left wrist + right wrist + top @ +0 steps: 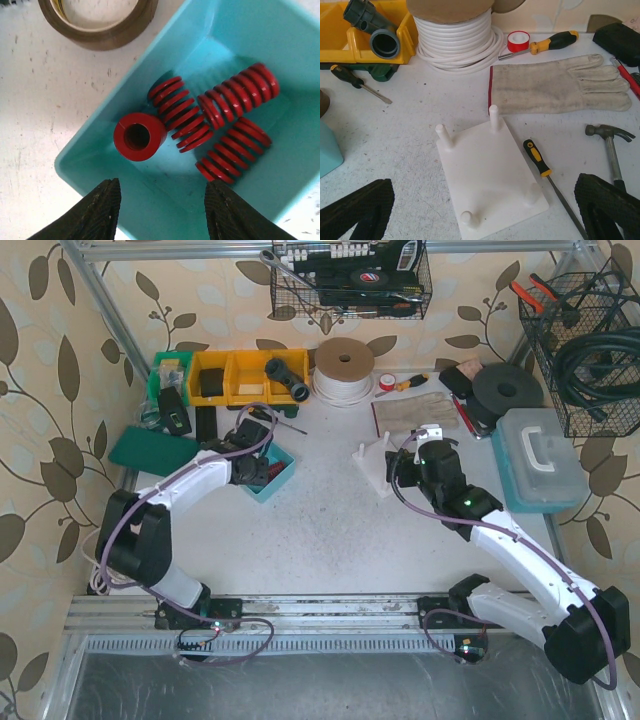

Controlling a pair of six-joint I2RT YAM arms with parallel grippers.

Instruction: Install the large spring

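Observation:
Several red springs lie in a teal bin (100, 150); one spring (140, 136) shows its open end towards me, others (237, 95) lie on their sides. My left gripper (162, 205) is open just above the bin's near wall, short of the springs, holding nothing. In the top view the bin (268, 472) sits left of centre under the left gripper (252, 462). A white plate (490, 175) with four upright pegs lies on the table before my right gripper (485, 220), which is open and empty. The plate also shows in the top view (378, 462).
A tape roll (97, 22) lies beyond the bin. Near the plate are a yellow-black screwdriver (540, 159), a hammer (610, 145), a work glove (560, 85), a white cable spool (455, 37) and yellow bins (365, 30). A teal case (540, 455) stands at the right.

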